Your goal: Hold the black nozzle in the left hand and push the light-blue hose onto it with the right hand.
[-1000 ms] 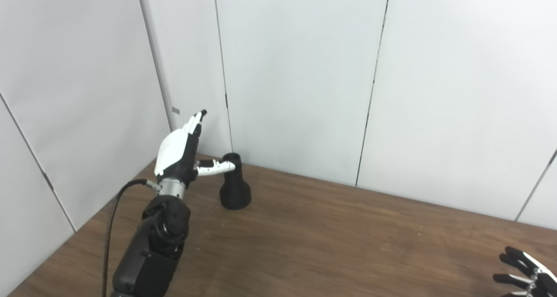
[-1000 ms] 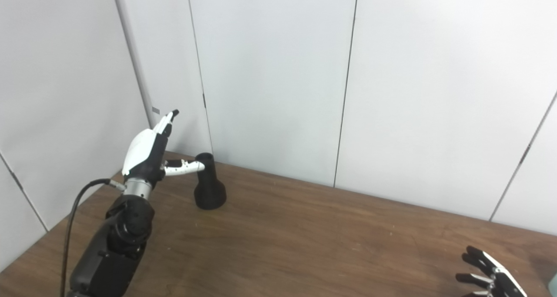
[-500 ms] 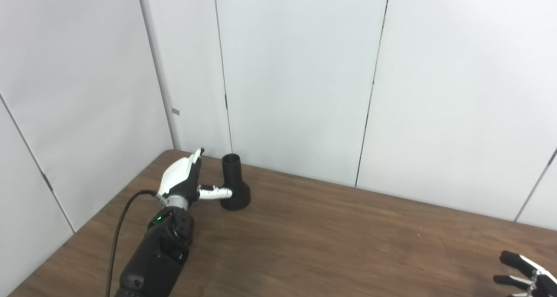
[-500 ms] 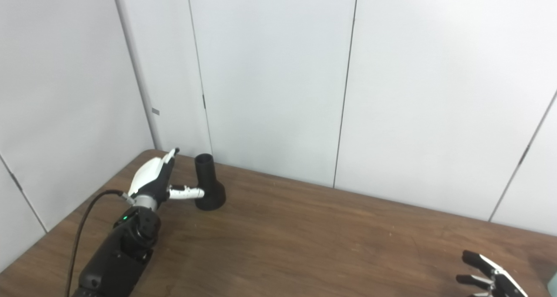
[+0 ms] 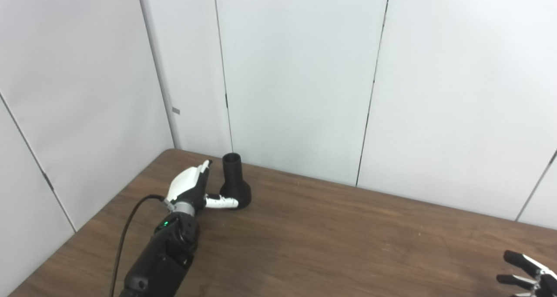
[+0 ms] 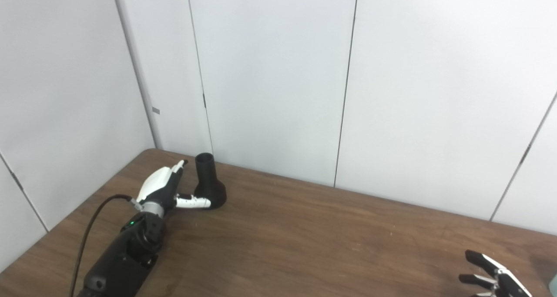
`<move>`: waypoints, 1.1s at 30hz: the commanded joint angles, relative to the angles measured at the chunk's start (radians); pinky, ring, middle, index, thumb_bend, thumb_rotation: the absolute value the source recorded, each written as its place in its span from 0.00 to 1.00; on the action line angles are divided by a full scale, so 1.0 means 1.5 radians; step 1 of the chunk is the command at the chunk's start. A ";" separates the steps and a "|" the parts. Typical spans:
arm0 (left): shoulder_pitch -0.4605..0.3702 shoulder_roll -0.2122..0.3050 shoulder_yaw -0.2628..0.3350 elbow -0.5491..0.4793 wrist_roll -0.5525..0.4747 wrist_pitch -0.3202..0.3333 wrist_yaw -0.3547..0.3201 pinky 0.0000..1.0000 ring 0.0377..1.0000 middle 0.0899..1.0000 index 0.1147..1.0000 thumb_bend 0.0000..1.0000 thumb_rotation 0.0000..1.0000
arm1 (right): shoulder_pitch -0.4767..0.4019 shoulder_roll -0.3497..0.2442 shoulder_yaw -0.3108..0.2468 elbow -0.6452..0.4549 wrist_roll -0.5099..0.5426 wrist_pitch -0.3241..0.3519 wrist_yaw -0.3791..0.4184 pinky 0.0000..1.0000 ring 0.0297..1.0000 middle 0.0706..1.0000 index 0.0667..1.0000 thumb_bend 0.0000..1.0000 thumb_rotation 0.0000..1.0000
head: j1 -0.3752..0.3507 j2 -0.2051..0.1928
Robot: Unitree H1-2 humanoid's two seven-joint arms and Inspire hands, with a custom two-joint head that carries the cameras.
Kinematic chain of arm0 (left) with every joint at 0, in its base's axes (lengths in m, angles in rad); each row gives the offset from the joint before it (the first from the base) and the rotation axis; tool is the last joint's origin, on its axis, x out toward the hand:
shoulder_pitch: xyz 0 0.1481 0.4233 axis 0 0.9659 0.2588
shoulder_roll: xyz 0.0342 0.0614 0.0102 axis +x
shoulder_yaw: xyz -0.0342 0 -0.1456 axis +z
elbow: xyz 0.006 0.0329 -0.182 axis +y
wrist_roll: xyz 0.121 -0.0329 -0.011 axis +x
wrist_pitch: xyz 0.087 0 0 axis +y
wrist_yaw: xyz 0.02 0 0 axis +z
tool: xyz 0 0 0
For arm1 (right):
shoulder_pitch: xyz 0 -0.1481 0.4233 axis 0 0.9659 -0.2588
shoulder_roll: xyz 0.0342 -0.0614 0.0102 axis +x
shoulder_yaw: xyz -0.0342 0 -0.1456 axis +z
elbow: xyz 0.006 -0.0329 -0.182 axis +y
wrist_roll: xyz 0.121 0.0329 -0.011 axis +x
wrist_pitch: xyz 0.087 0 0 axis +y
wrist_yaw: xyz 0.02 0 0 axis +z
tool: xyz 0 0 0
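Observation:
The black nozzle (image 5: 235, 181) stands upright on its flared base near the table's far left corner, narrow neck up. My left hand (image 5: 191, 188) is open right beside it, low over the table, fingers stretched along the nozzle's left side and thumb lying in front of the base; contact is unclear. My right hand (image 6: 494, 276) is open at the bottom right corner, fingers spread, holding nothing. A sliver of something light blue (image 6: 553, 285) shows at the right edge in the right eye view; it is most likely part of the hose.
The brown wooden table (image 5: 330, 236) runs back to white wall panels (image 5: 296, 79) just behind the nozzle and along the left side. A black cable (image 5: 126, 231) trails from my left wrist toward the lower left.
My left hand has come down from above the nozzle's top to table height and moved in beside the base. The nozzle has not moved. The right hand has barely shifted.

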 commanded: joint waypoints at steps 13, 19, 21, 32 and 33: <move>-0.025 0.027 -0.046 0.001 0.010 -0.012 -0.014 1.00 1.00 0.92 0.89 1.00 0.40 | -0.010 -0.010 -0.007 -0.028 0.011 -0.004 0.005 0.49 0.67 0.83 0.78 0.58 0.00 | -0.003 0.010; -0.034 0.022 -0.048 0.029 0.006 -0.019 -0.003 1.00 1.00 0.91 0.88 1.00 0.38 | -0.008 -0.012 -0.007 -0.030 0.009 -0.004 0.005 0.50 0.67 0.83 0.78 0.58 0.00 | -0.006 0.015; -0.036 0.021 -0.049 0.036 0.005 -0.020 0.000 1.00 1.00 0.91 0.87 1.00 0.38 | -0.007 -0.012 -0.008 -0.031 0.012 -0.004 0.006 0.50 0.66 0.83 0.78 0.57 0.00 | -0.007 0.017; -0.052 0.013 -0.042 0.087 -0.013 -0.039 0.019 1.00 0.98 0.88 0.85 1.00 0.35 | 0.001 -0.014 -0.010 -0.047 0.008 0.009 0.008 0.50 0.66 0.83 0.78 0.57 0.00 | -0.012 0.025; -0.053 0.011 -0.042 0.091 -0.017 -0.040 0.021 1.00 0.96 0.85 0.84 1.00 0.33 | 0.001 -0.014 -0.010 -0.048 0.008 0.010 0.008 0.50 0.66 0.83 0.78 0.57 0.00 | -0.012 0.025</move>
